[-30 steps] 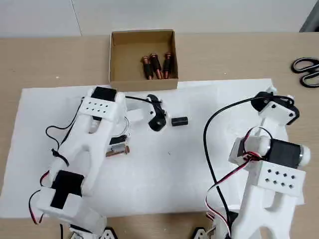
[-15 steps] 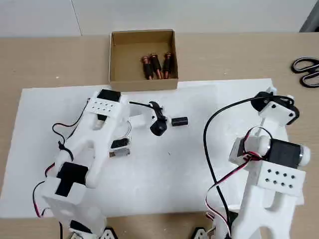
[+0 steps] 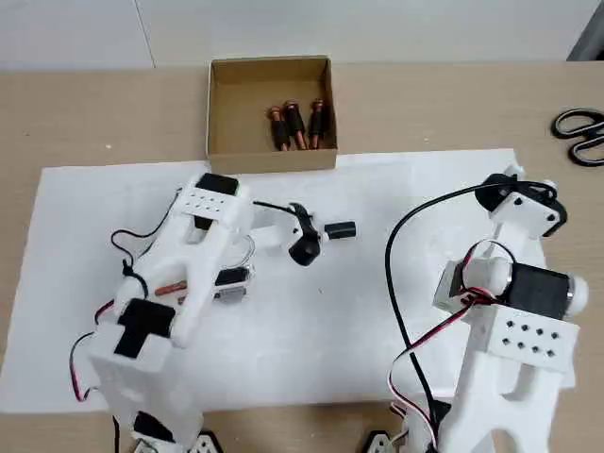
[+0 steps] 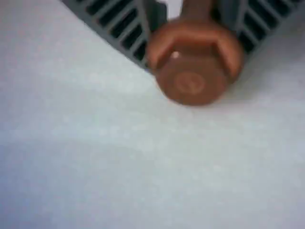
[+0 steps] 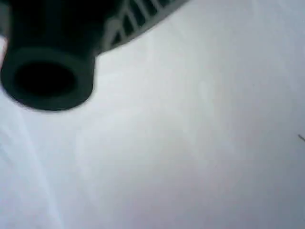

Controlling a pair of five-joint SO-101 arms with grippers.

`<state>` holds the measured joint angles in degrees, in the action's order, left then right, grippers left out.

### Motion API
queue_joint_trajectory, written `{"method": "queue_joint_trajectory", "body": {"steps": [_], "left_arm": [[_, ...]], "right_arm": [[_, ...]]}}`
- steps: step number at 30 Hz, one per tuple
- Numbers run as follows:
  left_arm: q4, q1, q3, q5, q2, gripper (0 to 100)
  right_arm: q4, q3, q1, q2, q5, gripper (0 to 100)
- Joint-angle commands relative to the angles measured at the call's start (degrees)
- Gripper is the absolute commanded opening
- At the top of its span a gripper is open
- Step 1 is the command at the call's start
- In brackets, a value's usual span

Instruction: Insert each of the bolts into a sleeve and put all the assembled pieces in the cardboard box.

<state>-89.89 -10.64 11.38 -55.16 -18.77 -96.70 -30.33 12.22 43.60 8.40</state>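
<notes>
Wooden tabletop (image 3: pixel 113 113) carrying a white paper sheet (image 3: pixel 349 321) that spans its middle from 9 o'clock to 3 o'clock. Black-handled scissors (image 3: pixel 580 135) lie on bare wood at 2 o'clock, near the sheet's corner but apart from it. A pale wall (image 3: pixel 377 28) borders the tabletop at 12 o'clock.

We see bright, even light from above on the table (image 3: pixel 94 113) and white sheet (image 3: pixel 321 349), faint soft shadows inside the box (image 3: pixel 241 118) and beside the bolt (image 4: pixel 193 71), 1 small glint on its head, and the sleeve (image 5: pixel 45 78) nearly black in shade.
</notes>
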Motion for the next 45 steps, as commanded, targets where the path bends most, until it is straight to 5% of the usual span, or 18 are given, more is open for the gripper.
{"method": "queue_joint_trajectory", "body": {"steps": [1, 15, 39, 45], "left_arm": [[1.1, 0.0, 0.4, 0.4, -4.9, 8], [0.1, -0.1, -0.9, 0.6, -2.6, 1], [-6.8, -7.8, -1.6, 17.0, 40.7, 1], [-6.6, -8.0, -3.4, 17.8, 53.9, 1]], "right_arm": [[0.4, 0.0, 0.4, 1.5, -0.5, 0.3], [0.7, 0.0, 0.4, 1.5, -0.5, 0.3], [-0.7, 2.7, -0.2, 1.5, -0.6, 0.3], [-1.7, 8.5, -10.9, 8.6, -0.7, 0.3]]}}
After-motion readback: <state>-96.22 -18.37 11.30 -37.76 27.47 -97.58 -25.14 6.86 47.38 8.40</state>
